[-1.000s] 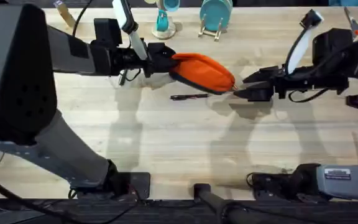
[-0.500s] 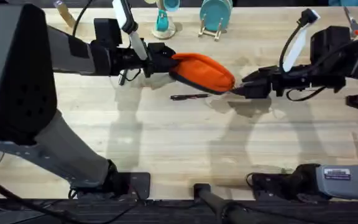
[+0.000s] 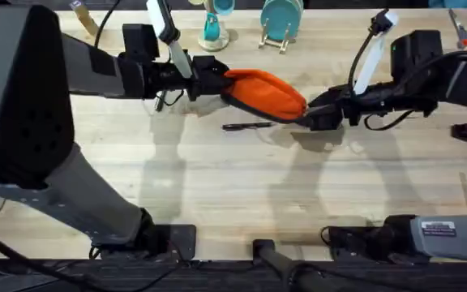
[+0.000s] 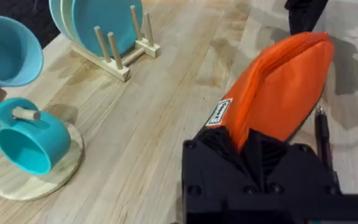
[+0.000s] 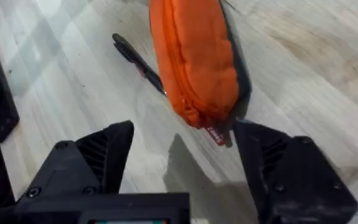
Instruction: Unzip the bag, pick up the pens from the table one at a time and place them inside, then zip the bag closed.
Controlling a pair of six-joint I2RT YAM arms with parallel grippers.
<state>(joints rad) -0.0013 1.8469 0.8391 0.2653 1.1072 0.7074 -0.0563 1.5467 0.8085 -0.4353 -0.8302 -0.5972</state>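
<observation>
My right gripper (image 3: 313,116) has slid in from the side since a second ago and now sits at the right end of the small orange fabric pouch (image 3: 264,93), its black fingers (image 5: 107,149) spread wide, gripping nothing. The left gripper (image 3: 211,81) is clamped on the pouch's left end. The pouch hangs above the pale plank table (image 3: 233,195), zipper apparently closed. One black pen with a reddish tip (image 3: 247,126) lies just beside it.
</observation>
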